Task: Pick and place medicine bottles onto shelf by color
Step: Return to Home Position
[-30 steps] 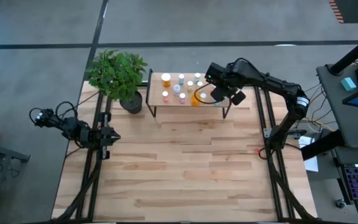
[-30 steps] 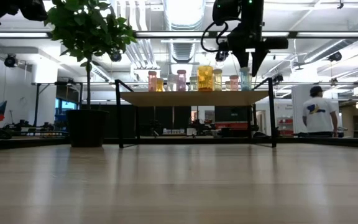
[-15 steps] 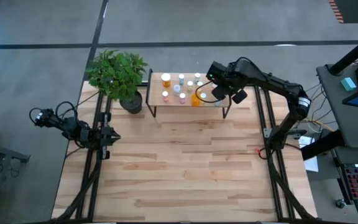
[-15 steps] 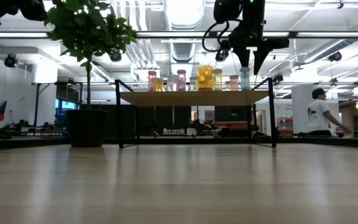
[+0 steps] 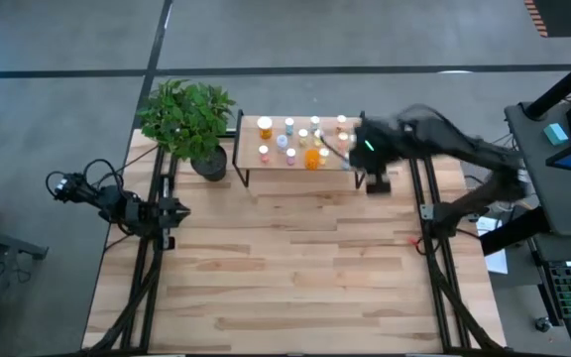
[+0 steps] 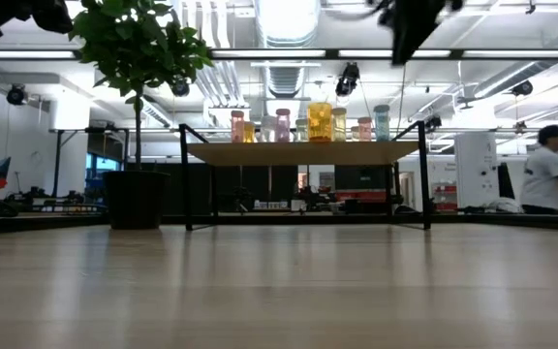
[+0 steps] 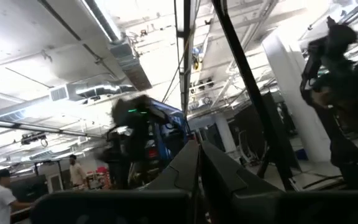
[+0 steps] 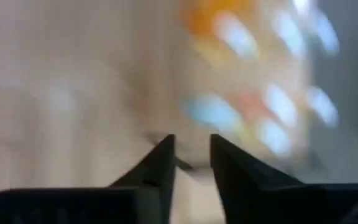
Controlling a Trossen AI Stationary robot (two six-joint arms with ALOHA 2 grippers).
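Note:
The shelf (image 5: 251,139) stands at the table's far edge, light wood on thin black legs (image 6: 303,153). Several medicine bottles stand upright on its top: pink ones (image 6: 237,126), a large orange one (image 6: 320,122) and a bluish one (image 6: 383,122) at the right end. My right gripper (image 8: 191,142) is blurred, high above the shelf's right end (image 6: 410,24) and just off its near right corner (image 5: 373,177). It is open with nothing between its fingers. My left gripper (image 7: 197,163) is shut and empty at the table's left edge (image 5: 176,211).
A potted plant (image 5: 188,117) stands just left of the shelf. Black frame rails run along both table sides (image 5: 434,268). The wide wooden tabletop (image 5: 295,268) lies nearer than the shelf. A person (image 6: 550,179) walks in the room behind.
My right gripper has risen from just above the bluish bottle at the shelf's right end. It has swung toward the table's near edge, rolling its wrist. The bottle stays standing on the shelf.

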